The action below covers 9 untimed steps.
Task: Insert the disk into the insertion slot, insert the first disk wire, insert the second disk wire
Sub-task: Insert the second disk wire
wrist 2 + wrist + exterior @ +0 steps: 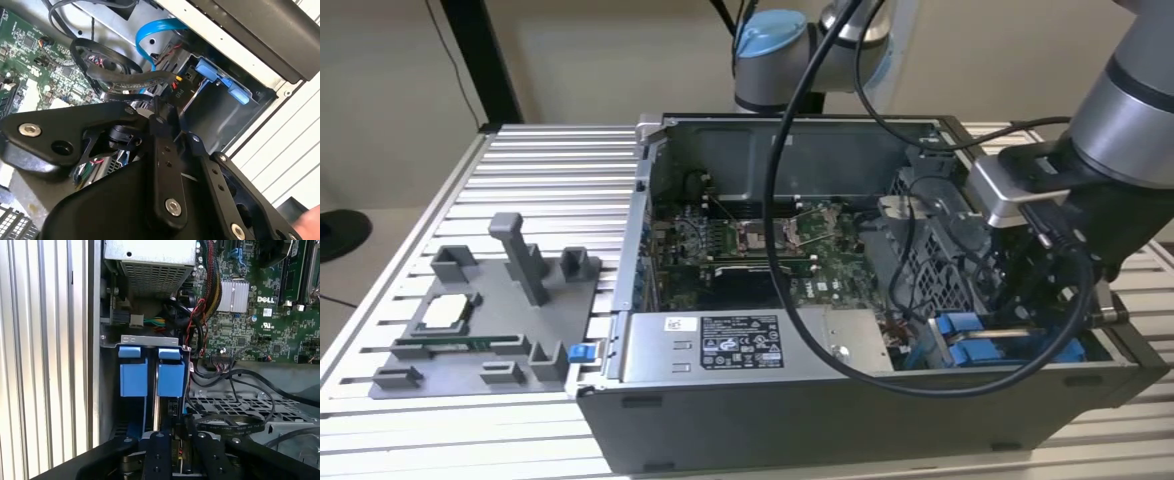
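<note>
The disk shows as a blue carrier frame (171,380) seated in the insertion slot (150,340), a grey sheet-metal bay in the case's front corner. A second blue frame (134,380) sits beside it. In the exterior view the blue frames (977,350) lie low in the case, under the arm. My gripper (180,442) hangs just behind the blue frames. Its black fingers (161,131) are open beside a black wire connector (181,91) with a flat black cable (125,79) trailing from it. The connector's end points at the bay.
A blue data cable (150,42) loops over the bay. The green motherboard (761,250) and the labelled power-supply box (720,345) fill the case. A perforated metal cage (240,407) lies beside the bay. A grey fixture tray (480,320) stands on the slatted table (520,170) at the exterior view's left.
</note>
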Each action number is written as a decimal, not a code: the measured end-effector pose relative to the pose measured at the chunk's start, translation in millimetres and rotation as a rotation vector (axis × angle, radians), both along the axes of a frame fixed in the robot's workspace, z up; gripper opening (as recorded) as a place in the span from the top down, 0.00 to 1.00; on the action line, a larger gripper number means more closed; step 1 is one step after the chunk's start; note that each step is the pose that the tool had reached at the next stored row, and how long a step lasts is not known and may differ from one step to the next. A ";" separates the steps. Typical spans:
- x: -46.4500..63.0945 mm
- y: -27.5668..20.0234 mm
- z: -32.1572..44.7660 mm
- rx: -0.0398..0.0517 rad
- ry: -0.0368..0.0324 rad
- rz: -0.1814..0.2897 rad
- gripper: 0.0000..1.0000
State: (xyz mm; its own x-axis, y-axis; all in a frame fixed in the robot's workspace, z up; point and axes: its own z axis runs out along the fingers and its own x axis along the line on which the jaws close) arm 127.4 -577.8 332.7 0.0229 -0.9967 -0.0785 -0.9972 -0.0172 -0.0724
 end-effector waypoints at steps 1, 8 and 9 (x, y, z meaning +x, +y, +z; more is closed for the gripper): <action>-0.1 0.1 1.5 0.0007 -0.0001 0.000 0.00; -0.1 0.0 29.1 -0.0001 0.0000 0.000 0.00; -0.1 0.0 33.8 -0.0004 0.0000 0.000 0.00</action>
State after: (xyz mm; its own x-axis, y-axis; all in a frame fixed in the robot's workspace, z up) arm 127.3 -577.8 366.5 0.0226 -0.9967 -0.0781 -0.9972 -0.0170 -0.0724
